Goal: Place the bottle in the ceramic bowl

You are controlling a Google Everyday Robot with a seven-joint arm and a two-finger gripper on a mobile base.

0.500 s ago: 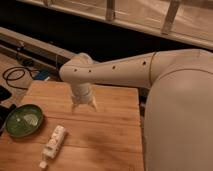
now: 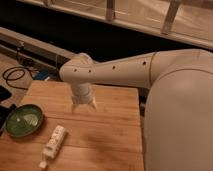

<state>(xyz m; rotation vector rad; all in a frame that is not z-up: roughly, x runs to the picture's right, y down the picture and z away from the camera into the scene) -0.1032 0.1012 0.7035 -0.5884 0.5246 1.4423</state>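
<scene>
Above the plank table (image 2: 115,125) hovers the tool (image 2: 84,106), slim bottle (image 2: 54,142) nearby

The white arm (image 2: 125,70) reaches out from the bulky body, wrist bent downward; the end effector (image 2: 84,106) hangs vertical over the table (image 2: 115,132), fingers parted.

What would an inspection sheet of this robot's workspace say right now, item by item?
Surface: wooden table, plain boards.
Job's things: bottle lies on its side just right of the ceramic bowl, not in it.
Clutter: nothing seen.
Grippers: gripper hangs over the table behind the bottle, fingers apart, holding nothing.
Cables: black cable looped on the floor at left.
Surroundings: pale railing beyond a dark gap.
</scene>
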